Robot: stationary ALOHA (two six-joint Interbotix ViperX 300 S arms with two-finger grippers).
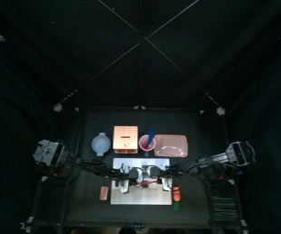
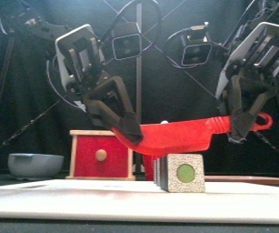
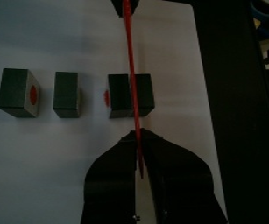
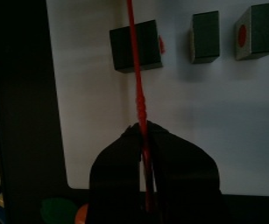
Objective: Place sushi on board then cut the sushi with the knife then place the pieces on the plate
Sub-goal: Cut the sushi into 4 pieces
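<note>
Hands are both pinching the red plastic toy knife [image 2: 178,136]: the left hand [image 2: 127,132] is gripping the blade end, the right hand [image 2: 240,127] the handle. The knife is hanging level right over the end block [image 2: 185,171] of three dark green toy sushi blocks [image 3: 67,94] lying in a row on the white cutting board [image 3: 54,35]; I cannot tell whether it is touching the block.

blue-grey bowl [image 2: 34,165]: back left | pale wooden box [image 2: 102,153], red drawer front: just right of bowl
</note>
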